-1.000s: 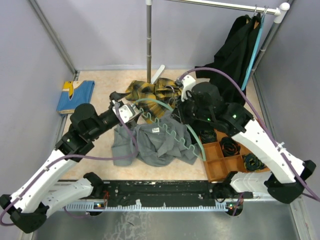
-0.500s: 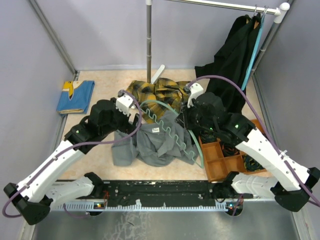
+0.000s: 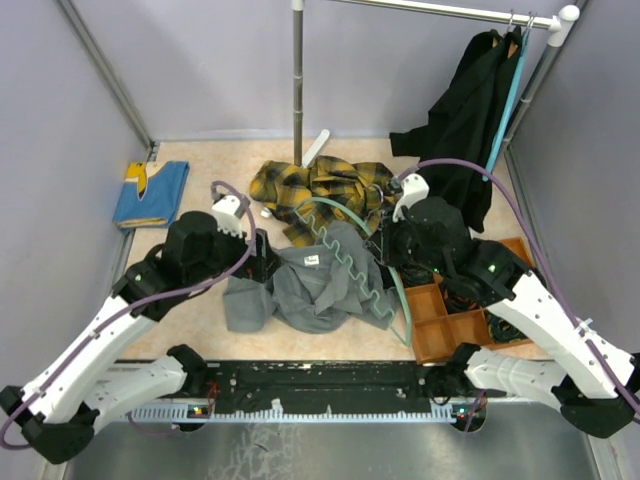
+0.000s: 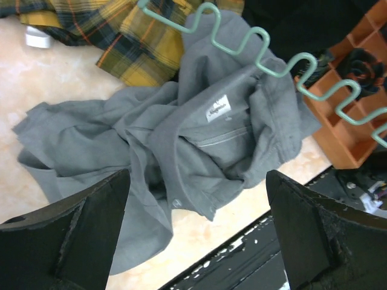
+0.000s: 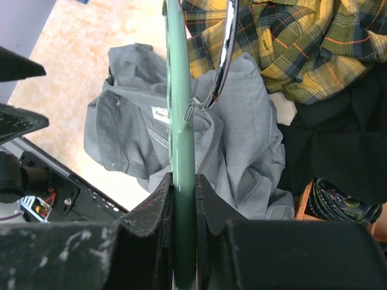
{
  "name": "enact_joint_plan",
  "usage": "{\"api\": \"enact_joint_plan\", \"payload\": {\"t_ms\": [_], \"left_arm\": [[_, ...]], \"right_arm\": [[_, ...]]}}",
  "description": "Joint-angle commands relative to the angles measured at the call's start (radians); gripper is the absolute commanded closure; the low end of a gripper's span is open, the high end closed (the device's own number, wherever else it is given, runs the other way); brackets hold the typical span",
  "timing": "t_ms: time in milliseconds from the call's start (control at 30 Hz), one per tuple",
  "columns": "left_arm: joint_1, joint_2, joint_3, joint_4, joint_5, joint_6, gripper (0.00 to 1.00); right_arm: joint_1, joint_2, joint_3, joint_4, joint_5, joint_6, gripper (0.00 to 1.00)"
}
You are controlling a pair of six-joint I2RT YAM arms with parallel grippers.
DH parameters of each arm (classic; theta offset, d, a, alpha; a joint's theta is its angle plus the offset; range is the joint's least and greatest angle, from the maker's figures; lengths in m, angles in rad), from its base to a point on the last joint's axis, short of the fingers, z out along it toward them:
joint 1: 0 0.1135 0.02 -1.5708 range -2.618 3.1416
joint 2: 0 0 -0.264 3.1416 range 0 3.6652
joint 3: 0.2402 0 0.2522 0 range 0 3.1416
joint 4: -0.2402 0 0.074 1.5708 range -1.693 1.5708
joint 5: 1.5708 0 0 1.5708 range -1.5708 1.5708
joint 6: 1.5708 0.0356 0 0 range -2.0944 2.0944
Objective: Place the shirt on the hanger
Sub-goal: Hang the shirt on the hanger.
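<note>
One hanger point(image 3: 352, 262), clamped in right gripper point(image 5: 181, 202), over grey shirt point(image 3: 320, 290) | long axis far-left to near-right, hook point(image 5: 222, 54) toward plaid shirt point(image 3: 310, 185) | left gripper point(image 4: 196, 235) wide apart | you have bare table point(image 3: 200, 215) left, tray point(image 3: 440, 335) close right

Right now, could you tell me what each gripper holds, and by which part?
The right gripper clamps the pale teal-green plastic hanger on its smooth upper bar, just beside the metal hook. The left gripper is open, holding nothing.

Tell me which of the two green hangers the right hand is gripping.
The wavy-barred hanger over the grey shirt; the right hand is shut on it. The smooth hanger hangs on the rail beside the black garment, untouched.
</note>
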Motion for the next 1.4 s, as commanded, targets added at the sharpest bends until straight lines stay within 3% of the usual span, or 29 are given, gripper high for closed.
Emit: {"api": "enact_joint_plan", "payload": {"t_ms": [0,133,300,367,533,733,933,1200,1367], "left_arm": [[0.002,-0.061,-0.076,0.089,0.069,-0.106,0.01],[0.002,0.045,-0.034,-0.005,0.043,-0.074,0.01],[0.002,0.148,0.056,-0.167,-0.163,-0.109,0.01],[0.002,0.13,0.0,-0.102,-0.181,-0.102,0.01],[0.002,0.038,-0.083,0.044,-0.036,-0.113,0.01],[0.002,-0.074,-0.168,0.203,-0.086,-0.162,0.01],[-0.008,-0.05,-0.139,0.141,-0.091,-0.194,0.04],[-0.312,-0.065,-0.222,0.154,-0.384,-0.367,0.14],[-0.382,-0.035,-0.28,0.159,-0.501,-0.443,0.2]], "right_arm": [[0.005,-0.036,-0.003,0.068,0.026,0.034,1.0],[0.005,-0.044,-0.017,0.07,0.02,0.044,1.0],[0.004,-0.06,-0.032,0.068,0.029,0.052,1.0],[0.006,-0.065,-0.036,0.064,0.032,0.054,1.0],[0.005,-0.071,-0.031,0.046,0.047,0.047,1.0],[0.005,-0.082,-0.023,0.034,0.069,0.038,1.0],[0.005,-0.083,-0.015,0.018,0.086,0.023,1.0],[0.005,-0.079,-0.019,0.021,0.106,0.011,1.0],[0.006,-0.082,-0.03,0.025,0.102,0.016,1.0]]}}
